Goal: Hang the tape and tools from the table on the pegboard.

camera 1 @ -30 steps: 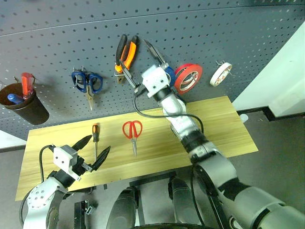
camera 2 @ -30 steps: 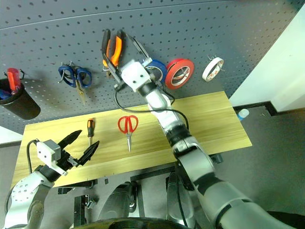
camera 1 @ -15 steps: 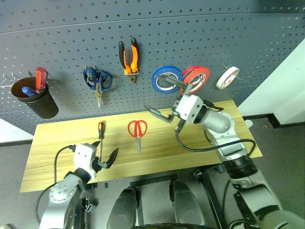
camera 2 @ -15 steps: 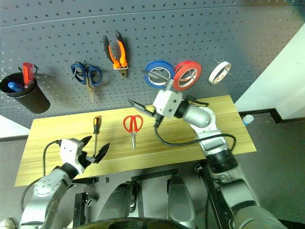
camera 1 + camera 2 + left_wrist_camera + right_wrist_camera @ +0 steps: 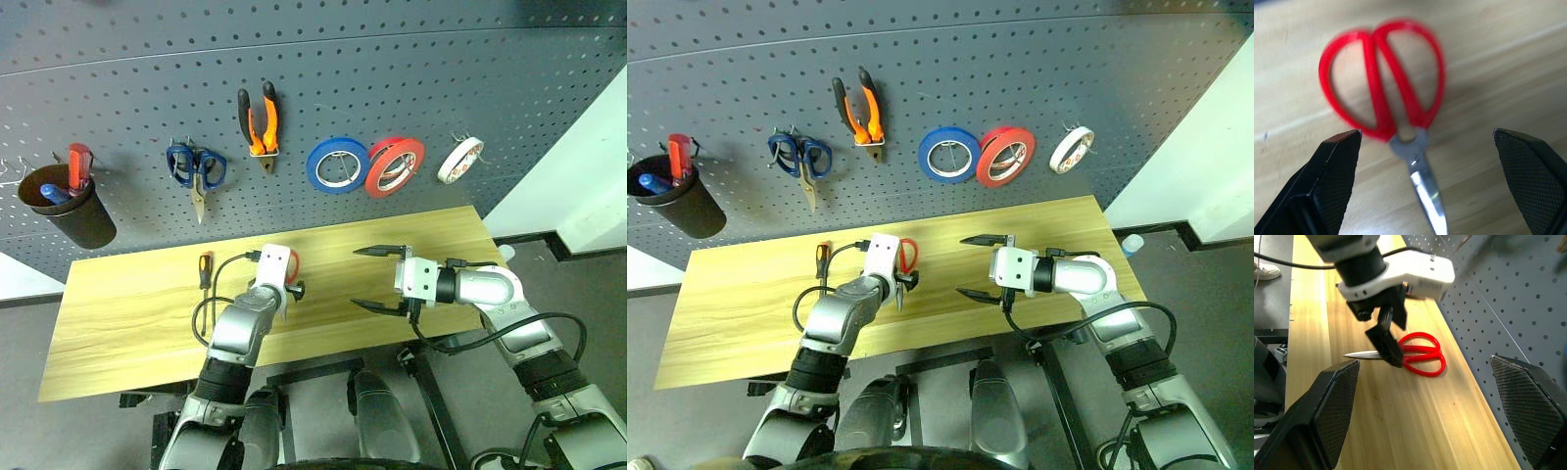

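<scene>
Left hand (image 5: pixel 1422 147), its two black fingers spread wide apart and gripping nothing, poised just above the red-handled scissors (image 5: pixel 1386 93), which lie flat on the bench (image 5: pixel 127 313) with the pivot and blade between the fingers. Right hand (image 5: pixel 377 279), likewise spread wide and empty, hangs over the bench to the right of the scissors, apart from them. The screwdriver (image 5: pixel 204 268) lies on the bench just left of the left arm; the pliers (image 5: pixel 259 125) and the whitish tape (image 5: pixel 459 159) already hang on the pegboard (image 5: pixel 441 59), beside blue-handled scissors (image 5: pixel 196 168), a blue roll (image 5: pixel 336 164) and a red roll (image 5: pixel 395 165). The step in hand appears to be picking up the scissors. A sound grip would probably close across the neck near the pivot, keeping the handle loops free for a hook. Flat steel on smooth wood may skid, so the fingers should descend squarely before closing.
</scene>
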You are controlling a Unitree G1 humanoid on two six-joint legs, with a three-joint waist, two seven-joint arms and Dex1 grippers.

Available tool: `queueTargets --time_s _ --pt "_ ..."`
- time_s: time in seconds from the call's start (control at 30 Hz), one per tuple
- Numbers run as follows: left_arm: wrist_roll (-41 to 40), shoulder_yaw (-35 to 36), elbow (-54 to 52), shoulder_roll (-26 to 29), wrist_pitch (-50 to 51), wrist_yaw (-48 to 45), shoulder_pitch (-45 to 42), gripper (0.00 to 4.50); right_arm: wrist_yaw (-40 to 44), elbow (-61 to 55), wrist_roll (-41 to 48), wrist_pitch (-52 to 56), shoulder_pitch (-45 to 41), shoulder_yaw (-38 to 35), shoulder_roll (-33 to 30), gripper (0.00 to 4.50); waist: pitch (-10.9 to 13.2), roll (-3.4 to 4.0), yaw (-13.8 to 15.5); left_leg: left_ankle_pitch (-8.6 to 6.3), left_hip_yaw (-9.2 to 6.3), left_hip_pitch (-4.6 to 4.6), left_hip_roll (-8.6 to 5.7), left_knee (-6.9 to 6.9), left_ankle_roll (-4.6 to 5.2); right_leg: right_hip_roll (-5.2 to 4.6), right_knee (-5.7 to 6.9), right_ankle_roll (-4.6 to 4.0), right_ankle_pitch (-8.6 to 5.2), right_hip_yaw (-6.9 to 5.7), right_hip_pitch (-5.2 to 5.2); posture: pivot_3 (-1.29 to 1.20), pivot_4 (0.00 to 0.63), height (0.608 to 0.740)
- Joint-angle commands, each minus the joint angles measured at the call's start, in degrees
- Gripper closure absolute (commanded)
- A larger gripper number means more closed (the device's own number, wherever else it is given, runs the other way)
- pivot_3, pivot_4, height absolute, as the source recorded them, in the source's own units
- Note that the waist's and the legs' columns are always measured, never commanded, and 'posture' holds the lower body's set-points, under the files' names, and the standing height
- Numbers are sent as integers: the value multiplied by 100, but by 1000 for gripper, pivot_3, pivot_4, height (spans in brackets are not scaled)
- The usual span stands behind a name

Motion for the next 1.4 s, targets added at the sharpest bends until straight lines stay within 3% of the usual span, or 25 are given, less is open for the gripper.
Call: queueTargets --time_s 0.03,0.43,0.53,0.8,0.83,0.97,1.1,1.17,1.3,1.4 --pt "96 346 451 -141 190 422 -302 0 -48 -24 55 -178 27 -211 37 33 -2 2 -3 1 0 -2 0 0 -2 0 -9 2 6 0 1 -115 135 740" --pt "-347 1522 2192 -467 -83 849 -1274 0 -217 -112 -1 -290 144 -298 55 33 -40 9 41 12 4 -2 -4 3 -22 -4 -38 16 27 1 18 -124 133 740" --pt "-491 1830 2459 -519 -164 964 -1433 616 -248 -106 -39 -328 155 -300 41 0 -71 21 33 14 5 1 -4 4 -25 -4 -38 18 29 1 23 -128 131 740" --pt "-710 2167 2583 -660 -111 1200 -1560 3281 -334 -38 -96 -439 104 -315 43 0 -113 27 7 23 5 6 -4 6 -41 -4 -38 24 32 2 31 -131 128 740" --pt "-750 2202 2572 -677 -110 1223 -1562 3451 -331 -30 -99 -448 100 -311 41 0 -116 27 1 23 5 6 -4 6 -41 -4 -38 24 32 2 31 -129 127 740" --pt "-867 2293 2475 -688 -18 1320 -1600 3448 -329 1 -107 -459 68 -298 62 0 -121 27 -5 24 5 10 -4 6 -43 -4 -37 23 33 2 34 -125 127 740" --pt "-881 1854 1820 -481 138 854 -1433 3448 -340 -24 -2 -399 67 -328 130 0 -121 27 -17 25 5 10 -4 6 -45 -4 -37 21 35 3 35 -127 127 740" --pt "-955 1427 730 -147 372 338 -953 3448 -338 -59 113 -374 79 -364 203 0 -121 27 -43 26 5 9 -4 5 -47 -4 -37 21 36 3 33 -130 126 740" --pt "-1268 701 -1518 903 192 -933 516 3448 -303 -99 231 -348 75 -370 319 0 -125 33 -126 33 7 11 -1 -5 -60 -3 -24 19 36 9 17 -124 125 740" --pt "-1243 594 -2461 1751 -673 -1640 1606 3448 -367 -199 411 -258 2 -425 506 0 -131 36 -179 30 8 12 0 -6 -54 -3 -20 14 39 11 17 -106 124 740"
